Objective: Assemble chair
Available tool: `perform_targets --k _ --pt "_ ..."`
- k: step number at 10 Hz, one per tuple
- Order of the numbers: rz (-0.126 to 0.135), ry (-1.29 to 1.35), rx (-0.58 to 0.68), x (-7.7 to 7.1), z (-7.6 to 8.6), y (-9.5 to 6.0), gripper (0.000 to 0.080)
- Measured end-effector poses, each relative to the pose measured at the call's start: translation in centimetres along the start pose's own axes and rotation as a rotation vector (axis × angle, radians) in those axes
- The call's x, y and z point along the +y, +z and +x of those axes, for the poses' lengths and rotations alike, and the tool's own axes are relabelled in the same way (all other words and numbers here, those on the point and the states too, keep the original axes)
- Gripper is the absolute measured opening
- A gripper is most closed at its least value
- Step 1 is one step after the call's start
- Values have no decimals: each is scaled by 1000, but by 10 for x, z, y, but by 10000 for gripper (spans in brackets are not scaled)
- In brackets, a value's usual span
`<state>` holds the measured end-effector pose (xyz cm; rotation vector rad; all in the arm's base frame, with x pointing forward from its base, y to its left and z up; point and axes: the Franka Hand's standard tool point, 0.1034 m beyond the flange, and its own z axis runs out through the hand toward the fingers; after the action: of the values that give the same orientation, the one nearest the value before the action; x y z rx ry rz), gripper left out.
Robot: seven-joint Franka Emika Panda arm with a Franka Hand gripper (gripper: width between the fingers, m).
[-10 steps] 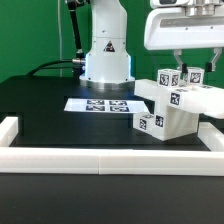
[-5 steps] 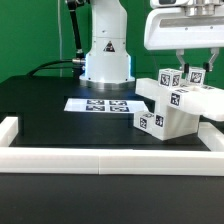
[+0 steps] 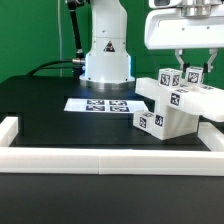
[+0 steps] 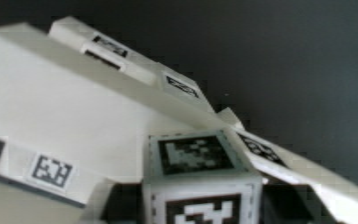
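The partly built white chair [image 3: 172, 110], made of blocky tagged pieces, sits on the black table at the exterior view's right. My gripper [image 3: 195, 68] hangs over its top. Its two fingers straddle a tagged white block [image 3: 196, 74] that sticks up from the chair. In the wrist view this block [image 4: 202, 175] fills the gap between my dark fingers [image 4: 123, 200], so the gripper [image 4: 208, 205] is shut on it. The chair's broad slab [image 4: 69, 90] and tagged bars lie beyond the block.
The marker board [image 3: 100, 104] lies flat on the table in front of the robot base [image 3: 105, 55]. A low white border rail [image 3: 100, 158] runs along the front and up the exterior view's left side [image 3: 8, 128].
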<state>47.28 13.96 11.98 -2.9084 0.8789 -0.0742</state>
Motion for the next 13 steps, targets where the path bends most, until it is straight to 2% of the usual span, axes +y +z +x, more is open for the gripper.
perform_targets --k 12,13 --pt "5 682 -4 -3 -3 0 285" --pt "5 699 -4 -3 -3 0 377"
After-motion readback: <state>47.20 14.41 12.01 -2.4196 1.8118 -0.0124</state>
